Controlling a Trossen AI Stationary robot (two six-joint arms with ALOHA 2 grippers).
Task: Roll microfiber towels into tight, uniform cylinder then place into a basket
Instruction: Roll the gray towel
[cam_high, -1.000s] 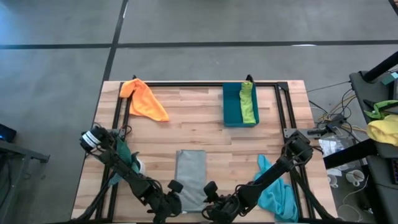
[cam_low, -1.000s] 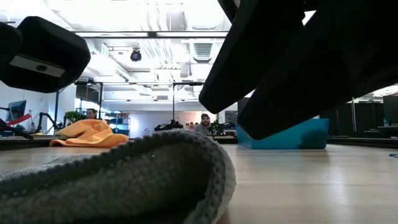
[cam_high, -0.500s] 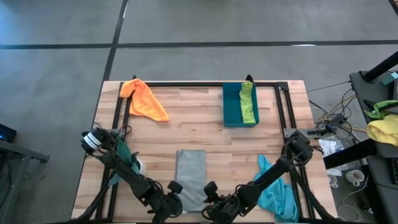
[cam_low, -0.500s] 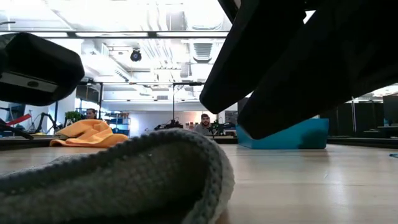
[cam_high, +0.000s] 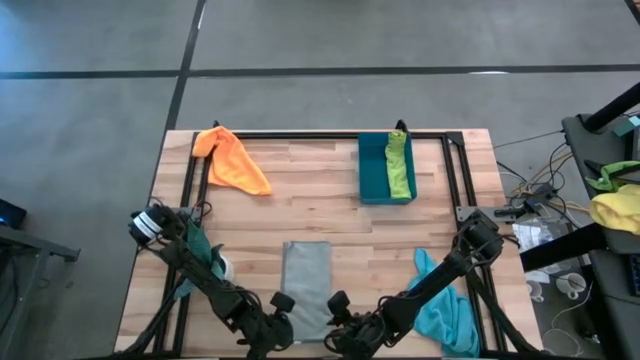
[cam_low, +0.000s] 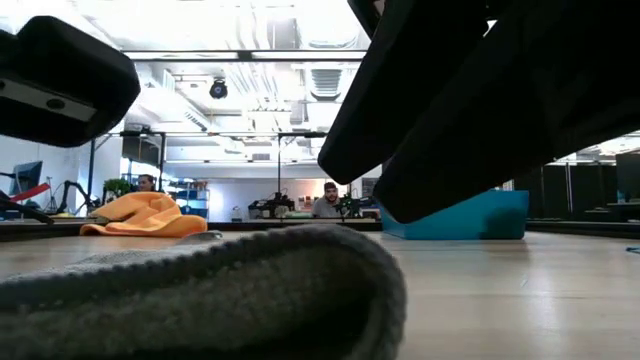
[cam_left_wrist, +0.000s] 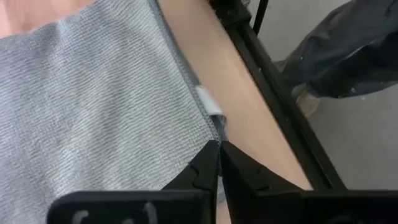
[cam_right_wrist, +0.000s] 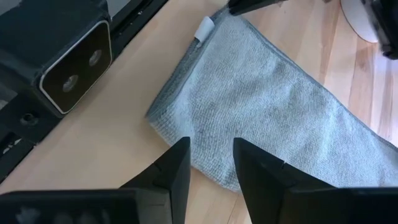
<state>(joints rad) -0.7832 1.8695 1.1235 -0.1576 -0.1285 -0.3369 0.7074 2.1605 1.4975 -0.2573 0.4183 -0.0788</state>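
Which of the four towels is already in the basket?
The lime green towel: it lies inside the basket. The orange, grey and turquoise towels all lie on the table.

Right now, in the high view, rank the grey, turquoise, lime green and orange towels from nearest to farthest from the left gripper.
1. Grey microfiber towel, flat, right beside the left gripper at the near edge.
2. Crumpled turquoise towel, near right.
3. Orange towel, far left, and lime green towel in the teal plastic basket, far right: too close to call.
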